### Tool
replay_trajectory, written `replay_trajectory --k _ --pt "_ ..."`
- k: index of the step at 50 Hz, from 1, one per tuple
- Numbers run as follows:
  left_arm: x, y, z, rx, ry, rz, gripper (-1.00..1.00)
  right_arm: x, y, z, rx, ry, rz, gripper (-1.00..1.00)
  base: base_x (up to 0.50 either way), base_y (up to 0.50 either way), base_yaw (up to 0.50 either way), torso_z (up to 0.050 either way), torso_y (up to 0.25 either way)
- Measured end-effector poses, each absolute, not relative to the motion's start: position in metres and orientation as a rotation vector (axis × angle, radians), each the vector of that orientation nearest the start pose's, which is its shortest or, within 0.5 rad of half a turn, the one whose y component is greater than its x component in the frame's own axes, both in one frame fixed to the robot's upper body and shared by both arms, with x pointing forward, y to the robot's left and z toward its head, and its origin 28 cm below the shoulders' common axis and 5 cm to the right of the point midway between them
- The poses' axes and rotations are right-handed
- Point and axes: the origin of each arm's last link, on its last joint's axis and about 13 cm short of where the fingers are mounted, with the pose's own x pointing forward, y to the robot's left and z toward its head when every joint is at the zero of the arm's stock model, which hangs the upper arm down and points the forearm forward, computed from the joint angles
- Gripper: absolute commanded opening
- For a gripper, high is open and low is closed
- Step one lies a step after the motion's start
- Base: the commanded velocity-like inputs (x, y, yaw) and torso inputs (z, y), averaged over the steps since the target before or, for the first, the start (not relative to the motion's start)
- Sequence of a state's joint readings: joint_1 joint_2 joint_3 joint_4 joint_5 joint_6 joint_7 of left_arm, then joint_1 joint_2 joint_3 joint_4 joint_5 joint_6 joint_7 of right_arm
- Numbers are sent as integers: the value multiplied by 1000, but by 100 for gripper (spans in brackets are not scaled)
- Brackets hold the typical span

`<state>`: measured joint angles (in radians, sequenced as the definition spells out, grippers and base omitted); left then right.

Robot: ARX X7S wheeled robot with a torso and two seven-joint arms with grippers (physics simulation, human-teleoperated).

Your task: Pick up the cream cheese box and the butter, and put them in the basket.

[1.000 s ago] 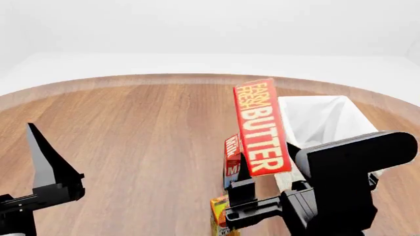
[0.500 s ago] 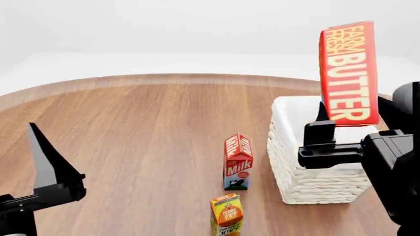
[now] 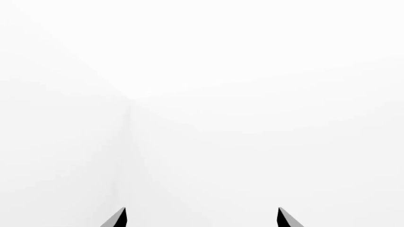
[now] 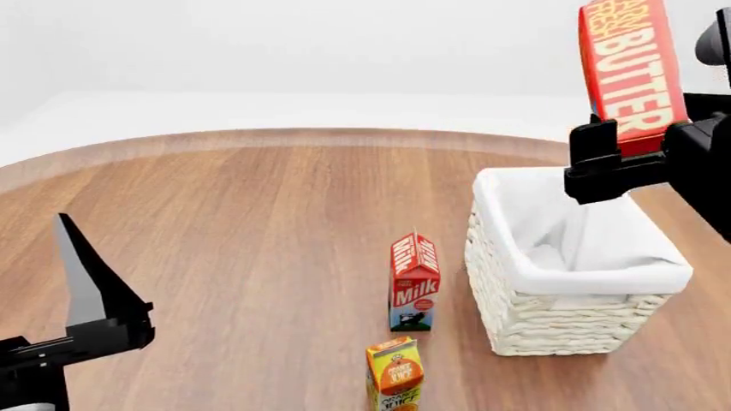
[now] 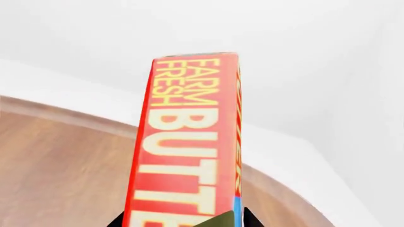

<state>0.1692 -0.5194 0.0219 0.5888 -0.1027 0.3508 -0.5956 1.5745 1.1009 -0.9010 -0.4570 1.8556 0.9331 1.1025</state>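
While higher now, butter (image 4: pixel 632 64) above basket (image 4: pixel 537 310)

Butter (image 5: pixel 186 156) upright in R claw (image 5: pixel 183 221).

Even, bright, diffuse light filled every view, casting only faint, soft shadows on the wooden table (image 4: pixel 252 231). Renders were sharp throughout; the left wrist view was nearly blank white.
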Motion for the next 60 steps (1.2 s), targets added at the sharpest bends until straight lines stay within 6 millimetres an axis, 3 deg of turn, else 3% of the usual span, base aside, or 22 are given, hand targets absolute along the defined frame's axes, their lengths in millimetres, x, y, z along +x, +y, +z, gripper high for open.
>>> replay_trajectory --k 12,30,60 --pt "164 263 143 109 -800 263 100 240 -182 337 -319 209 -112 -100 0 0 0 0 1" --pt "165 262 142 112 -796 260 100 275 -200 318 -138 371 -146 -100 0 0 0 1 2" --pt "166 261 141 109 -790 256 100 321 -205 296 -101 490 -117 -100 0 0 0 1 2"
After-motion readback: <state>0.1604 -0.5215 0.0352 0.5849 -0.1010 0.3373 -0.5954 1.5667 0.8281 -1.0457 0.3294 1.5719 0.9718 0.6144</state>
